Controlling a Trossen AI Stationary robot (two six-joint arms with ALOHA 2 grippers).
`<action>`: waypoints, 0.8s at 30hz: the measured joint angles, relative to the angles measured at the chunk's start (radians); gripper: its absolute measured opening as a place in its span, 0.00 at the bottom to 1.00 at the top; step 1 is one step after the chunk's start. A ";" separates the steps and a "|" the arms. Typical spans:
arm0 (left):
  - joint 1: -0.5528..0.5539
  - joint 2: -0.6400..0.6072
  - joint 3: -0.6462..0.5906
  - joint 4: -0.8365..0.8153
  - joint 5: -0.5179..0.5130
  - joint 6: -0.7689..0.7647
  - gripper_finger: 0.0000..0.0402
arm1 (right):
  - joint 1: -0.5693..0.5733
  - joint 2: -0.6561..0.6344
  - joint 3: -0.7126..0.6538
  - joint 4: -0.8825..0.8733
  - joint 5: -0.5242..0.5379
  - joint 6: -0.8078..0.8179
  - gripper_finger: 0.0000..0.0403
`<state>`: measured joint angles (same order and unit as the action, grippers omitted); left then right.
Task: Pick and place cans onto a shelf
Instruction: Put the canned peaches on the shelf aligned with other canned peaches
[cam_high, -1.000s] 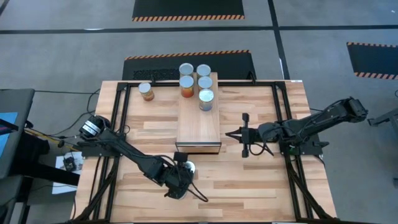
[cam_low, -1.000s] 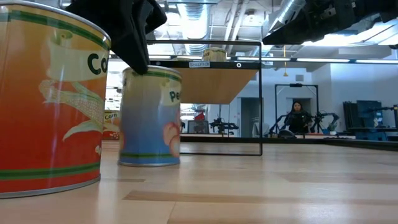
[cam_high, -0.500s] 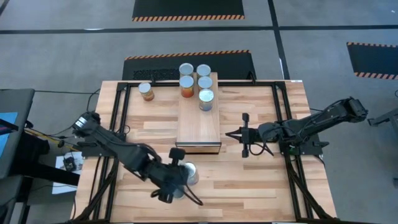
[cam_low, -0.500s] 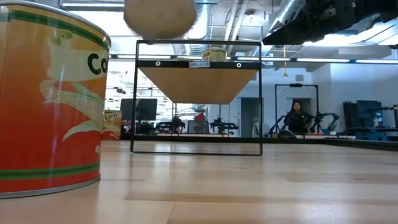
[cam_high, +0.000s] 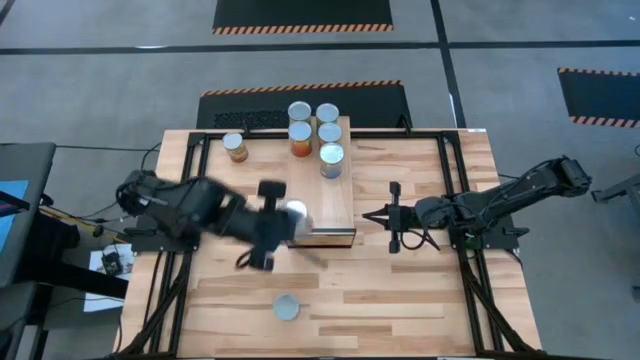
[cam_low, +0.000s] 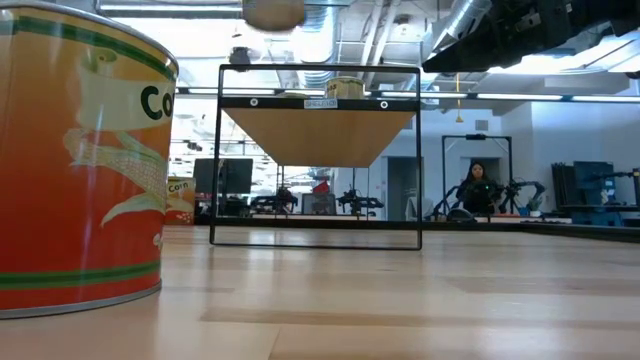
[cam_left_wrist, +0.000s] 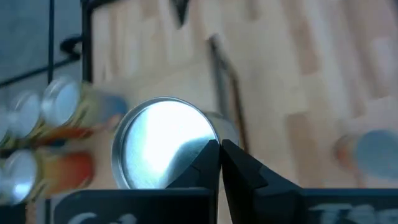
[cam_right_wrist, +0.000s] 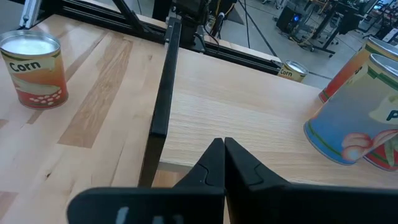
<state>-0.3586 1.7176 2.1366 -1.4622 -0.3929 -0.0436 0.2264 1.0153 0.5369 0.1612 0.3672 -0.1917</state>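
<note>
While my left gripper (cam_high: 283, 217), clamped on a can (cam_high: 296, 213), hangs over the shelf (cam_high: 320, 200)'s near end, I raise it toward the shelved cans (cam_high: 316, 133); my right gripper (cam_high: 378, 218), closed and empty, waits right of the shelf.

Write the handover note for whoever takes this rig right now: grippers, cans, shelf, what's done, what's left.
Left gripper: shut on a can, held in the air at the near end of the shelf.
Right gripper: shut, empty, waiting to the right of the shelf.
Done: five cans stand on the shelf's far end.
Left: place the held can. Then fetch the front can and the side can, left of the shelf. Both stand on the table.
</note>
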 joint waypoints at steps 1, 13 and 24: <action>0.037 0.001 0.000 -0.015 0.012 0.022 0.00 | 0.000 0.000 0.000 0.000 0.000 0.000 0.03; 0.423 -0.003 -0.146 0.034 0.142 0.243 0.00 | 0.000 0.000 0.000 -0.012 0.000 0.000 0.03; 0.550 -0.001 -0.251 0.166 0.232 0.388 0.00 | 0.000 0.000 0.000 -0.020 0.000 0.000 0.03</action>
<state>0.1914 1.7168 1.8858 -1.2959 -0.1608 0.3447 0.2264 1.0153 0.5369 0.1413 0.3672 -0.1921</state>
